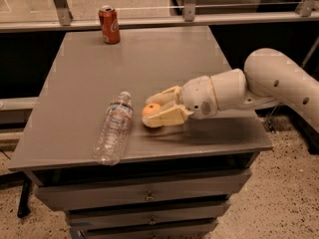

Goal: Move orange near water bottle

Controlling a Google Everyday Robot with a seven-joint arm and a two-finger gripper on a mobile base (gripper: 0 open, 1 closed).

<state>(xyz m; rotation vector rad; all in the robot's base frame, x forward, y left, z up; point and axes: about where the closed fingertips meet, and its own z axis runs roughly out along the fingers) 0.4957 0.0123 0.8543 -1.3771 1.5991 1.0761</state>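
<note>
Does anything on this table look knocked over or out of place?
Only the water bottle: it lies on its side near the table's front edge, not standing. The soda can stands upright at the back. The pincer is releasing the orange just right of the bottle.

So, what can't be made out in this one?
Camera view, orange: largely covered by the fingers of the tool opening around it, beside the water bottle; contact with the table unclear.
Camera view, bottle label: print too small to read.
Camera view, arm: cut off by the right edge.
</note>
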